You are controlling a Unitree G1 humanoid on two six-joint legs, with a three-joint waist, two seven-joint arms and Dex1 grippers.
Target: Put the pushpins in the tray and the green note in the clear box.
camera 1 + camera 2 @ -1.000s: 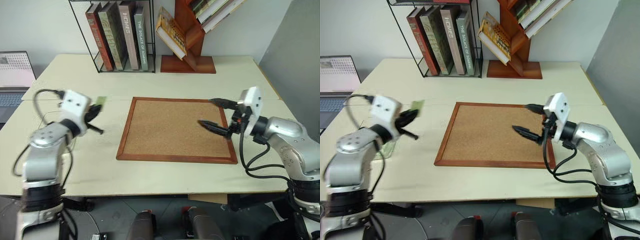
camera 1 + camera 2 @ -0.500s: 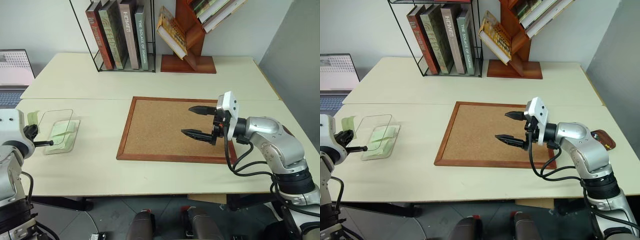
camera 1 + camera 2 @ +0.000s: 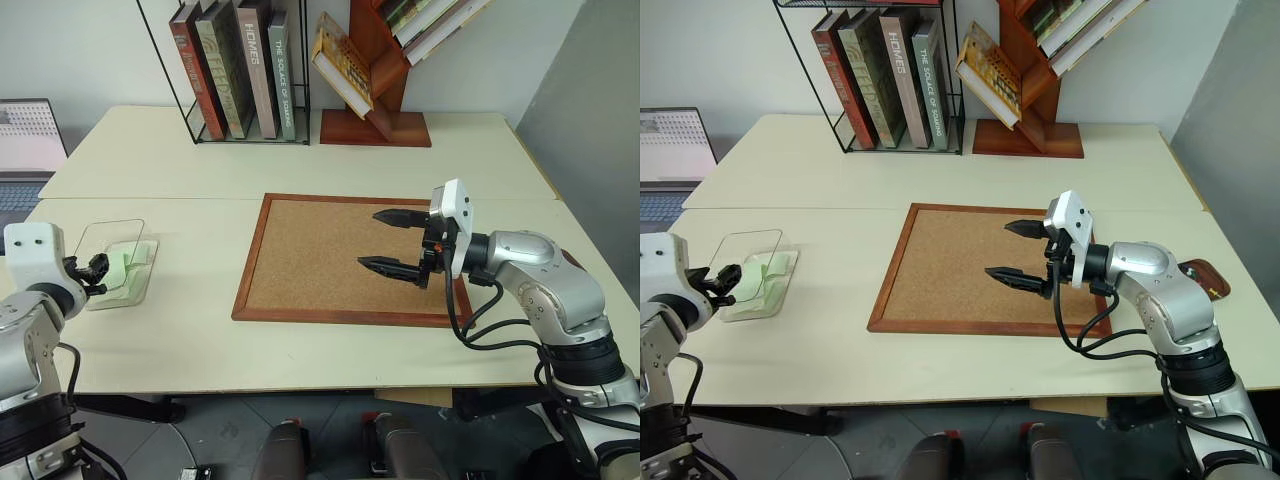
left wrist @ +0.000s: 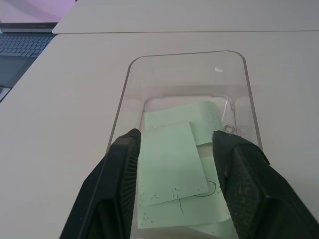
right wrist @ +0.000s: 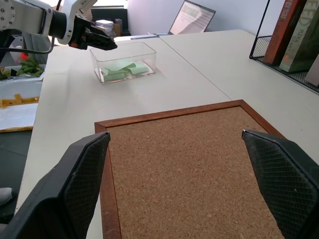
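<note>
On the wide cream worktop (image 3: 330, 330) lies a large corkboard with a reddish wooden frame (image 3: 340, 255), near the middle. Behind it, at the far edge, stand a black wire rack with upright books (image 3: 240, 70) and a red-brown wooden tree-shaped bookshelf (image 3: 385, 60). A grey open laptop (image 3: 25, 150) is at the far left side.

Above the right part of the corkboard hangs the right gripper (image 3: 385, 240). Its black jaws stand wide apart and hold nothing.

Near the left edge of the worktop sits the shallow transparent plastic clear box (image 3: 115, 262). Several pale mint-green paper squares lie inside it, one over another. The green note (image 4: 169, 162) lies on top of them, flat inside the box. The left gripper (image 4: 177, 164) is at the near end of the box. Its jaws are partly apart, one at each side of the note, and they grip nothing.

In the right eye view, the small dark brown wooden tray (image 3: 1205, 277) shows behind the right arm, at the right edge of the worktop. Something small and yellow lies in it; I cannot tell if it is a pushpin.
</note>
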